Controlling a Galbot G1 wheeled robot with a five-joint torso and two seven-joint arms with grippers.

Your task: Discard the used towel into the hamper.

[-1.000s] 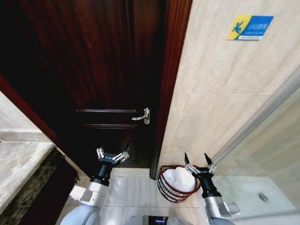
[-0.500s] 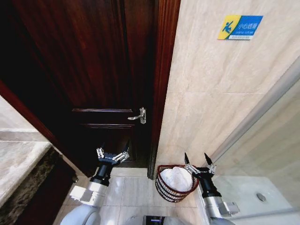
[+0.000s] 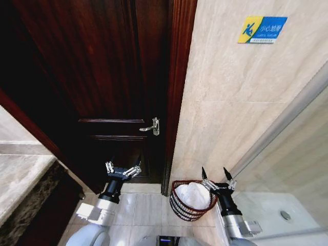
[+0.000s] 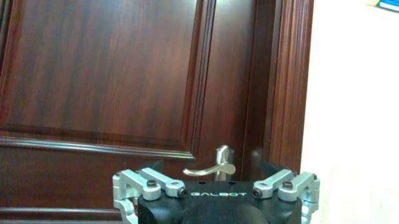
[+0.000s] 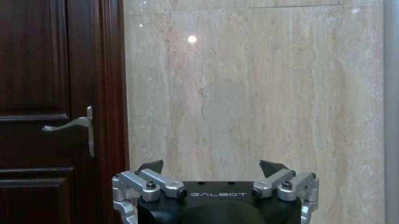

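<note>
Hamper (image 3: 190, 206) on floor by the door frame (image 3: 178, 92), white towel (image 3: 192, 195) inside; my right gripper (image 3: 214, 174) just beside its rim, fingers spread, holding nothing; left gripper (image 3: 123, 166) spread, nearer the door handle (image 3: 152, 126).

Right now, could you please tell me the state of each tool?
Left tool: open, holding nothing, in front of the door.
Right tool: open, holding nothing, beside the hamper.
</note>
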